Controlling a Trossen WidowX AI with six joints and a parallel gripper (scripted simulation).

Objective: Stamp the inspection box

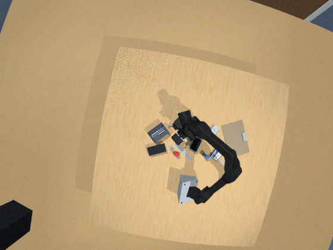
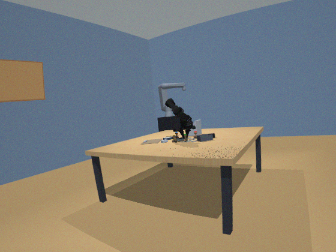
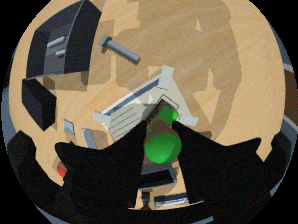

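The green-knobbed stamp (image 2: 185, 135) (image 3: 162, 148) is grasped by the gripper (image 1: 182, 135) (image 2: 185, 138) (image 3: 158, 124); over the card (image 3: 125, 117) beneath it, it should be squared to the box, then pressed straight.

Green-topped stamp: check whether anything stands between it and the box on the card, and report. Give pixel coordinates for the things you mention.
Nothing visible stands in the way. The hand (image 3: 158, 124) grips the green-topped stamp (image 3: 163, 148) over the card (image 3: 125, 117), right at the printed box (image 3: 171, 101). The stamp hides part of that box, so whether its base already touches the card I cannot tell.
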